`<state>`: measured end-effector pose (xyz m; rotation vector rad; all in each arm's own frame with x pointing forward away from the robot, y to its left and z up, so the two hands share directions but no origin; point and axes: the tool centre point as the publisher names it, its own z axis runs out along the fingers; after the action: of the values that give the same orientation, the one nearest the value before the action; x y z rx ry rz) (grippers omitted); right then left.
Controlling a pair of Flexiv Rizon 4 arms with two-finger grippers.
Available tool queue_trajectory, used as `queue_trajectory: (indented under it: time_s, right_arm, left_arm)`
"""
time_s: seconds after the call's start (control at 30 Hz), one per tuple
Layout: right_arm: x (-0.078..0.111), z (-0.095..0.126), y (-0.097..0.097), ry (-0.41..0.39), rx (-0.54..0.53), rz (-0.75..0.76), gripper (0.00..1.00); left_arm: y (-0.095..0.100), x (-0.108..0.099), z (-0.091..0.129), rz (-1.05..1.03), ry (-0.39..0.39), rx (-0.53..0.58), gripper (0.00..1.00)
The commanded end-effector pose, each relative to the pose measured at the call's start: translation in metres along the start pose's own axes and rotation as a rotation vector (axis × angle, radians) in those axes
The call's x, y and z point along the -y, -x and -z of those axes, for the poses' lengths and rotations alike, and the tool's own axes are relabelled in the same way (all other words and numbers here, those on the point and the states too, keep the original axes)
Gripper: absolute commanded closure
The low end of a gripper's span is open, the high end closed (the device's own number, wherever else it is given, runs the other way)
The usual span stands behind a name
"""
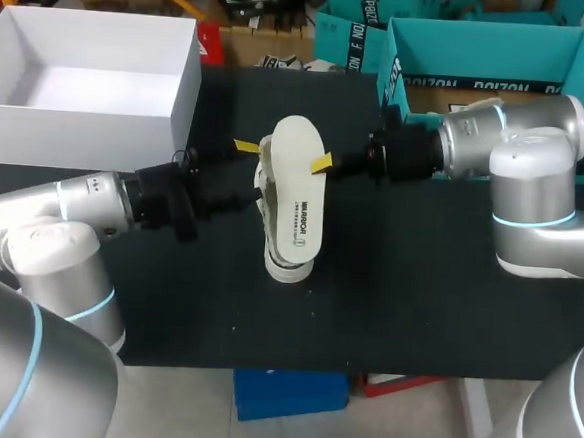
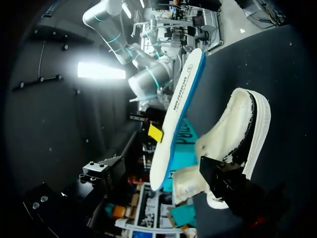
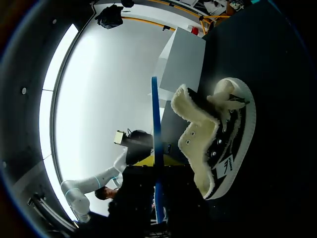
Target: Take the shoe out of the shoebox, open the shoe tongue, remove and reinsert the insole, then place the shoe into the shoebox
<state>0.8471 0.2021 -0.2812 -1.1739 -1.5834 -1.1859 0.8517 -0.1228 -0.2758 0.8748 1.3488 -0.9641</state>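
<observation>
I'm pinching the insole [image 1: 296,194] in my right hand [image 1: 321,164], lengthwise just above the shoe [image 1: 288,269] (left hand [image 1: 252,173] spread alongside).

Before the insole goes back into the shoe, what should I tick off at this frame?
1. Insole out of the shoe: ok, it is held beside the opening, not inside.
2. Right gripper hold: ok, shut on the insole's edge.
3. Left gripper steadying the shoe: cannot tell; it sits at the fleece collar, but the contact is hidden.
4. Shoe mouth open: ok, collar and tongue are spread wide in the right wrist view.
5. Shoe seated on the table: ok.
6. Shoebox ready: ok, open, nothing seen inside.
</observation>
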Motion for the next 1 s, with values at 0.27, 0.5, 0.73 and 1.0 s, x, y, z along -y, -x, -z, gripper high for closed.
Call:
queue_trajectory:
  time_s: [0.27, 0.5, 0.73, 1.0]
  right_arm:
    - [-0.001, -0.001, 0.001, -0.001, 0.0, -0.001, 1.0]
    - [-0.001, -0.001, 0.001, -0.001, 0.0, -0.001, 1.0]
    - [-0.001, -0.001, 0.001, -0.001, 0.0, -0.001, 1.0]
    - [-0.001, -0.001, 0.001, -0.001, 0.0, -0.001, 1.0]
  left_arm:
    - [-0.009, 0.006, -0.02, 0.001, 0.04, 0.032, 0.0]
    - [-0.007, 0.009, -0.029, -0.004, 0.135, 0.042, 0.11]
    - [-0.009, 0.008, -0.03, 0.007, 0.154, 0.033, 0.08]
    - [-0.011, 0.005, -0.031, -0.003, 0.068, 0.002, 0.13]
